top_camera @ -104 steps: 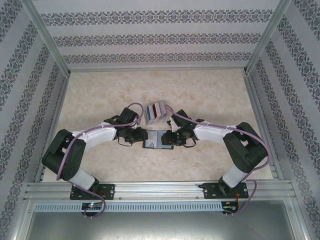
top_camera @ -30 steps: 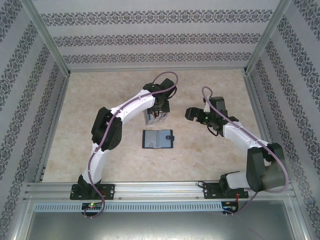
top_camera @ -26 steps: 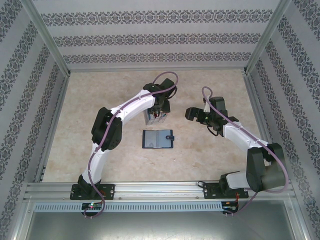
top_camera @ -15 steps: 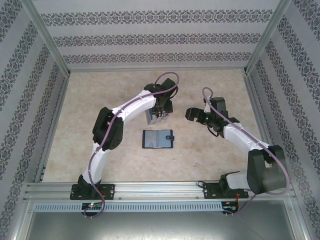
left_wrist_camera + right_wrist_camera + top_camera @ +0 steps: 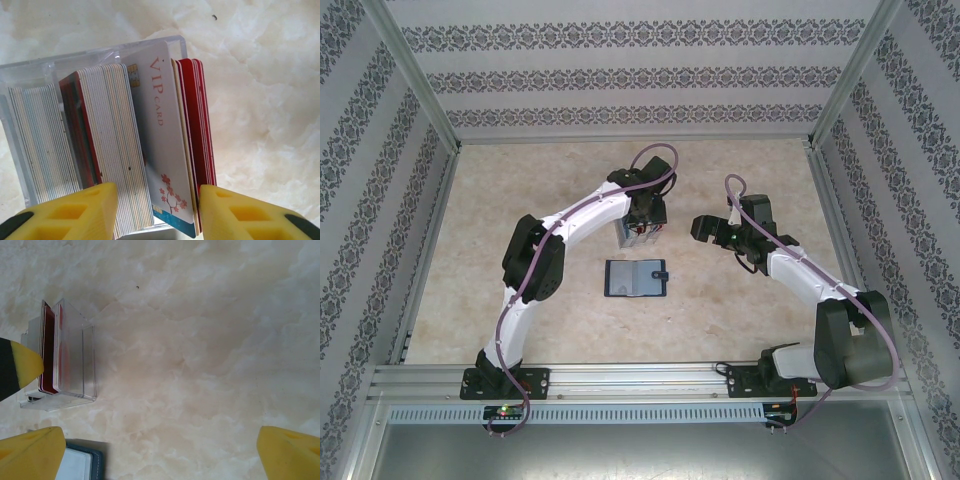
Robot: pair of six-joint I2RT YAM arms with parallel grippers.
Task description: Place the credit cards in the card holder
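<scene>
The credit cards (image 5: 105, 145) stand on edge in a clear rack (image 5: 623, 238). Among them are a white VIP card (image 5: 161, 125) with a blossom print, several red cards (image 5: 200, 125) and a pale striped stack. My left gripper (image 5: 158, 212) hangs just over the rack, open, its yellow fingers (image 5: 75, 210) straddling the striped stack, the VIP card and the red cards. The navy card holder (image 5: 635, 279) lies open and flat in front of the rack. My right gripper (image 5: 702, 228) hovers right of the rack, wide open over bare table.
In the right wrist view the clear rack (image 5: 75, 360) sits at the left, with a corner of the card holder (image 5: 82, 462) at the bottom left. Marble tabletop (image 5: 750, 180) spreads around, bounded by patterned walls and the metal rail (image 5: 640, 380) at the near edge.
3.5 s ago both grippers were down at the card holder. Since then the left has moved up over the rack and the right has swung out to the right. Over the last second the left gripper barely shifted.
</scene>
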